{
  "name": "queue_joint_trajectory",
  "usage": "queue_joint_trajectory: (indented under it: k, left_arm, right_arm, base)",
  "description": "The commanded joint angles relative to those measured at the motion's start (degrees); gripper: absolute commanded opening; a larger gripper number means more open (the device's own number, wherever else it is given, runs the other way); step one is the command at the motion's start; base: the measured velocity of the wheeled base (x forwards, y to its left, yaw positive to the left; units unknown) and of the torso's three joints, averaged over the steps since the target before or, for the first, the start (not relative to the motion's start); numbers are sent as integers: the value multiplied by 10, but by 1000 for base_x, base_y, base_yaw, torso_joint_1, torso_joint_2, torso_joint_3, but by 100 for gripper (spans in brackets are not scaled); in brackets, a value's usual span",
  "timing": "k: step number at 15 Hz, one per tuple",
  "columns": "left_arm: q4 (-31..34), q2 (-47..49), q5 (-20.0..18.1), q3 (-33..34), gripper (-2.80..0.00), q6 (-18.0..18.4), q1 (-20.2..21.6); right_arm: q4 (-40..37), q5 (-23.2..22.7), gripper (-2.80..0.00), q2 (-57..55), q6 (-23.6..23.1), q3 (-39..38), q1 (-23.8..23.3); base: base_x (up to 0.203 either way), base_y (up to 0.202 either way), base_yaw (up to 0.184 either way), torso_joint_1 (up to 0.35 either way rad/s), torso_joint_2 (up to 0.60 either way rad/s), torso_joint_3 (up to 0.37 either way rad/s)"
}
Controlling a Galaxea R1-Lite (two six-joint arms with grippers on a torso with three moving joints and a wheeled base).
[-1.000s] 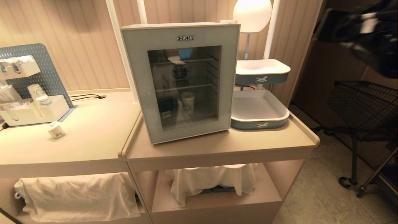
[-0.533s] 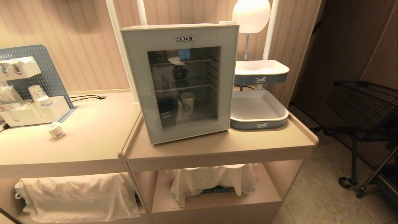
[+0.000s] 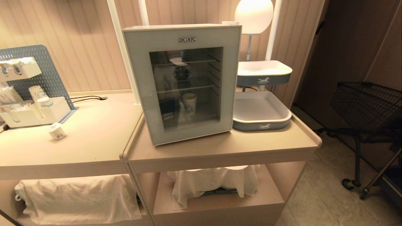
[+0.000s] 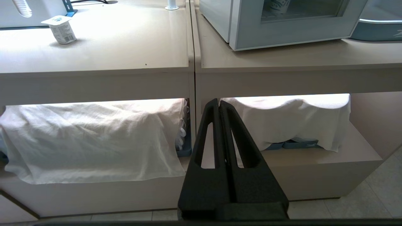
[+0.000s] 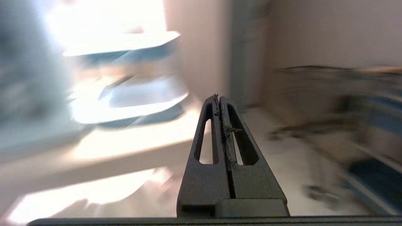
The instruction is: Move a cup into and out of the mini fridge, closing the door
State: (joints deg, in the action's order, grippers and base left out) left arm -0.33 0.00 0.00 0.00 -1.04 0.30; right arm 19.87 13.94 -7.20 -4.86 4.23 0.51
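Sitting on counter (image 3: 220, 147), mini fridge (image 3: 138, 72) has door (image 3: 226, 78) closed; cup (image 3: 189, 103) upright inside on bottom shelf. Left gripper (image 4: 219, 102) low before counter, fingers pressed together, empty. Right gripper (image 5: 217, 97) likewise, empty.

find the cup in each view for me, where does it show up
Head view: the cup stands upright on the mini fridge floor, behind the closed door.
Left wrist view: only the cup's lower part shows, at the frame's top edge, behind the glass.
Right wrist view: not in it.
Shared landmark: the blue-and-white tray beside the fridge.
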Motion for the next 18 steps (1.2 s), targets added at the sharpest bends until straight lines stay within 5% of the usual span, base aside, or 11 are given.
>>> queue_joint_trajectory:
  k: [1, 4, 18]
  left_arm:
    - [0, 1, 0, 1, -280, 0, 0]
    - [0, 1, 0, 1, -280, 0, 0]
    - [0, 1, 0, 1, -280, 1, 0]
  right_arm:
    - [-74, -92, -280, 77, 5, -30, -2]
    - [-242, -148, -280, 72, 7, -28, -3]
    - [-245, -147, -280, 71, 41, -26, -3]
  base:
    - [0, 0, 0, 0, 0, 0]
    - [0, 0, 0, 0, 0, 0]
    - [0, 0, 0, 0, 0, 0]
